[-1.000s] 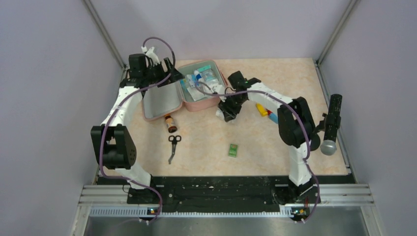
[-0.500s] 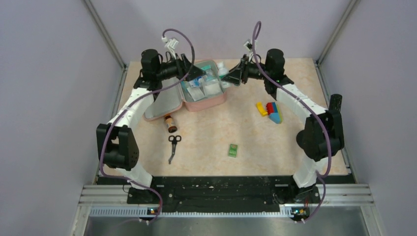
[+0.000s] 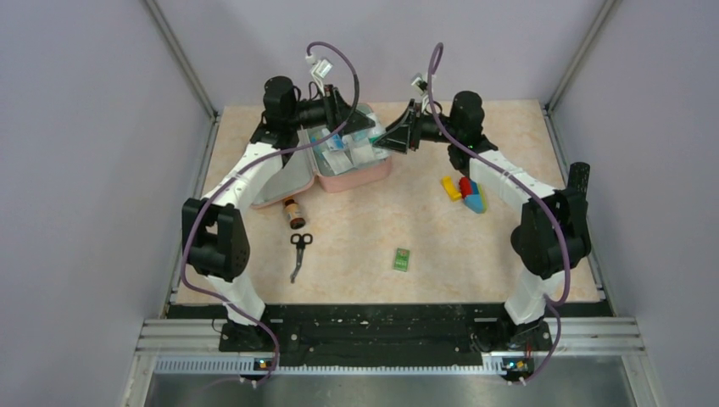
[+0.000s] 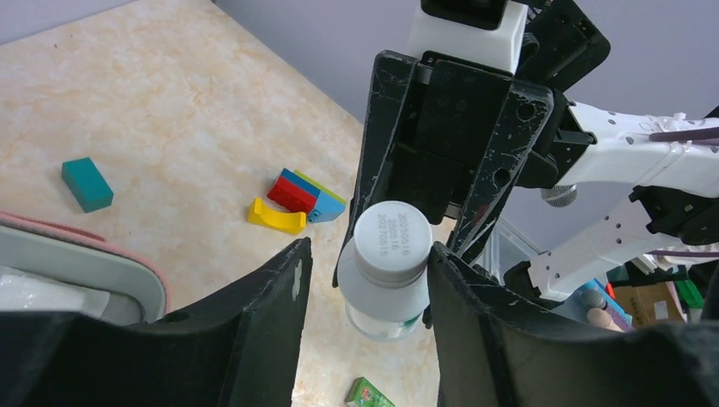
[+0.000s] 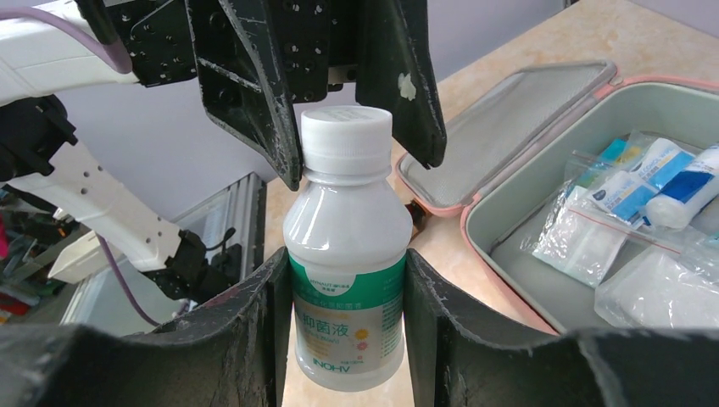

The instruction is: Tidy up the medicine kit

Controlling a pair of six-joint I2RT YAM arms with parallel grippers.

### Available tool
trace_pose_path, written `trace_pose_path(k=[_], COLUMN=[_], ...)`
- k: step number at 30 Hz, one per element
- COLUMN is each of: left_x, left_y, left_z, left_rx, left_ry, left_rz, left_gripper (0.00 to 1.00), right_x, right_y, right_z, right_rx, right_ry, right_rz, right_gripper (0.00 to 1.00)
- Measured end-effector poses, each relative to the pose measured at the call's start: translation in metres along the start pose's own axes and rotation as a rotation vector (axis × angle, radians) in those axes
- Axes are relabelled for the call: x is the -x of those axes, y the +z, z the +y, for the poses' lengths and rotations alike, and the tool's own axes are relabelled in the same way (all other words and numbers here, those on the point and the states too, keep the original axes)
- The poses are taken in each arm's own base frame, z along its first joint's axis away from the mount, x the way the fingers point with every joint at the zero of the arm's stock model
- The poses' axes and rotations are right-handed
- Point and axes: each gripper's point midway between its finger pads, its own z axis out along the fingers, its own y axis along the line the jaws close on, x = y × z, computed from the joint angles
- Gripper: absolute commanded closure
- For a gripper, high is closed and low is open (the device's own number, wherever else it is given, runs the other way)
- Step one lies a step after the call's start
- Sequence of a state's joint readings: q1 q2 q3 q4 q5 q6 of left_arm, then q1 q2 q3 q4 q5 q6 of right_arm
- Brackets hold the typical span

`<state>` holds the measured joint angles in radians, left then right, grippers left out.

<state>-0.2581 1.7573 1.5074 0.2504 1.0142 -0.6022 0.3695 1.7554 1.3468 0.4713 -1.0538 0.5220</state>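
Observation:
The medicine kit (image 3: 360,178), a pink zip case, lies open at the back of the table with its lid (image 3: 280,180) folded out to the left. Its grey-green tray (image 5: 543,195) holds sachets and tubes. My right gripper (image 5: 346,254) is shut on a white bottle (image 5: 348,280) with a green label and holds it upright in the air beside the kit. My left gripper (image 4: 366,248) faces it, jaws on either side of the bottle's cap (image 4: 390,242). A gap shows on one side, so the left gripper is open. In the top view both grippers (image 3: 356,119) (image 3: 392,136) meet above the kit.
On the table in front of the kit are a small brown bottle (image 3: 293,212), scissors (image 3: 298,253) and a small green box (image 3: 402,259). Coloured blocks (image 3: 466,191) lie to the right, and a teal block (image 4: 86,184) sits near the kit's edge.
My right arm has risen from the table by the kit with the white bottle. My left gripper has swung right to the bottle, and its jaws have narrowed around the cap.

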Motion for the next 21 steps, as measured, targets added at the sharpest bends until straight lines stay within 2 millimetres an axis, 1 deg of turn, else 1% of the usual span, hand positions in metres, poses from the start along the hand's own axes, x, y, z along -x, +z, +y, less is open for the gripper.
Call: trace_pose_path(k=[5, 7, 11, 12, 13, 14, 15, 16, 19, 21], left_x=[0.001, 0.0, -0.002, -0.002, -0.004, -0.004, -0.005, -0.005, -0.006, -0.007], left_y=[0.002, 0.004, 0.007, 0.008, 0.009, 0.009, 0.009, 0.009, 0.01, 0.01], left_z=[-0.005, -0.004, 0.0, 0.0, 0.002, 0.002, 0.002, 0.002, 0.004, 0.005], left_rx=[-0.028, -0.032, -0.038, -0.038, -0.038, -0.038, -0.047, -0.046, -0.045, -0.042], left_ry=[0.013, 0.012, 0.002, 0.001, -0.004, -0.005, -0.009, -0.013, -0.016, -0.009], left_rz=[0.001, 0.003, 0.011, 0.012, 0.015, 0.015, 0.022, 0.023, 0.027, 0.029], left_gripper=[0.48, 0.52, 0.51, 0.54, 0.62, 0.75, 0.91, 1.0, 1.0, 1.0], right_x=[0.0, -0.001, -0.008, -0.009, -0.012, -0.013, -0.014, -0.016, -0.017, -0.017], right_y=[0.001, 0.002, 0.006, 0.007, 0.009, 0.01, 0.011, 0.011, 0.012, 0.012], right_z=[-0.003, -0.003, -0.007, -0.007, -0.007, -0.007, -0.008, -0.01, -0.014, -0.014], right_rx=[-0.01, -0.011, -0.014, -0.011, -0.009, -0.007, -0.012, -0.015, -0.026, -0.026], right_ry=[0.001, 0.002, 0.015, 0.018, 0.021, 0.023, 0.023, 0.026, 0.017, 0.017], right_rz=[-0.004, -0.003, 0.006, 0.009, 0.014, 0.017, 0.017, 0.018, 0.017, 0.019], right_gripper=[0.62, 0.62, 0.62, 0.62, 0.62, 0.62, 0.62, 0.62, 0.62, 0.59])
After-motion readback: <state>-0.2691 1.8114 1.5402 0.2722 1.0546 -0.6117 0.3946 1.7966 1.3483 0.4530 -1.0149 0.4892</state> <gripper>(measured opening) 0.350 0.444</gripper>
